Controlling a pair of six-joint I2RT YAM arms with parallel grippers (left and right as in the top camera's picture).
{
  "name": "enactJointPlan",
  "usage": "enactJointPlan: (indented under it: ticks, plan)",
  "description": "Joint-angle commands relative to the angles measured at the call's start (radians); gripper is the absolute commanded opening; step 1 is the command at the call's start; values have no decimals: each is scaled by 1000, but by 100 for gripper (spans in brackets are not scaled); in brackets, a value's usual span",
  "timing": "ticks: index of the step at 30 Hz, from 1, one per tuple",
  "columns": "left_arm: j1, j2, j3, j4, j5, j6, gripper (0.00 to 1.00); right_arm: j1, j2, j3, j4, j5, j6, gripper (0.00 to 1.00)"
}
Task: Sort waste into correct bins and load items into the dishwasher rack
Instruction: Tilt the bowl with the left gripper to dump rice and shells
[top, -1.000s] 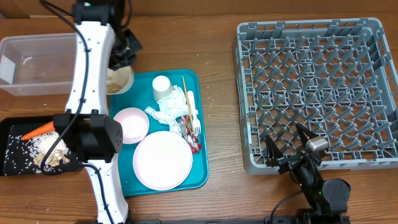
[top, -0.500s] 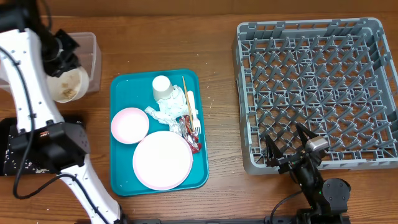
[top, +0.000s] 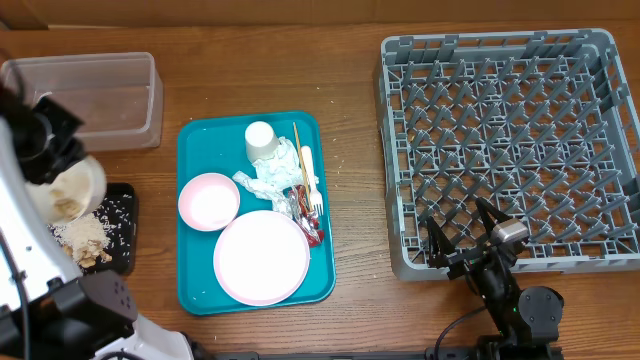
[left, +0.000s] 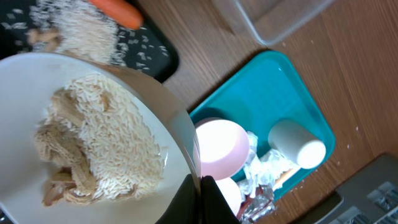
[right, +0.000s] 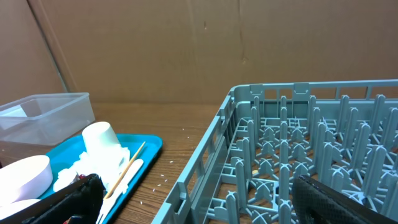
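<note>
Pinching the rim of the white bowl (left: 22, 112) of beige food scraps (left: 106, 149) in my left fingers (left: 208, 199), I hold it tilted over the black tray (top: 127, 255) at far left; my right fingers (right: 339, 199) gape wide beside the grey rack (top: 510, 140), lower right.

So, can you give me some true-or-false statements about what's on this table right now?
The dishwasher rack holds no dishes. True.
The left gripper grips a bowl with grainy scraps in it. True.
The carrot piece lies in the clear tub. False: it lies in the black tray.
The white cup sits on the teal tray. True.
The right gripper is shut. False: its jaws stand open.
</note>
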Motion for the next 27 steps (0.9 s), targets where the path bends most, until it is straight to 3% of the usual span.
enactJointPlan:
  ticks: [1,9,16,20,27]
  plan:
    - [79,-16,-79,38,122,110,4,7,-7,-10,7,10,3,100]
    - [200,-16,-326,187,372,288,4,7,-7,-10,7,10,3,100]
    - [307,-16,-525,391,474,327,4,7,-7,-10,6,10,3,100]
    - [375,-16,-602,510,632,405,4,7,-7,-10,6,10,3,100]
    - [410,-14,-695,608,762,422,4,7,-7,-10,7,10,3,100]
